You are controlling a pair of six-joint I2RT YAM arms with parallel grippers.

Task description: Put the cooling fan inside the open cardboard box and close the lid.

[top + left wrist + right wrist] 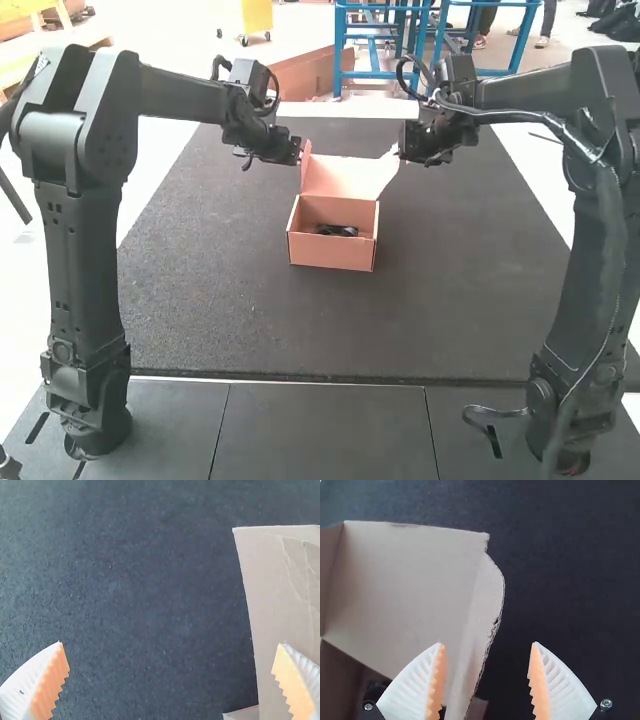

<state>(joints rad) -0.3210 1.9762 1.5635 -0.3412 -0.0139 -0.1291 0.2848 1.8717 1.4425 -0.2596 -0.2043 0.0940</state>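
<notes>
An open cardboard box (333, 236) stands mid-mat with its lid (345, 175) raised at the back. A black cooling fan (335, 230) lies inside it. My left gripper (288, 152) hovers at the lid's left top corner, open, its orange-padded fingers (47, 685) wide apart with the lid's edge (282, 605) beside one finger. My right gripper (412, 150) hovers at the lid's right top corner, partly open, its fingers (432, 682) straddling the lid's torn side flap (490, 625). A dark corner of the fan (372, 692) shows in the box below.
A dark mat (200, 260) covers the table, with bare room all around the box. The two arm bases (85, 400) stand at the near left and right corners. Beyond the mat's far edge lie a wooden board and a blue metal frame.
</notes>
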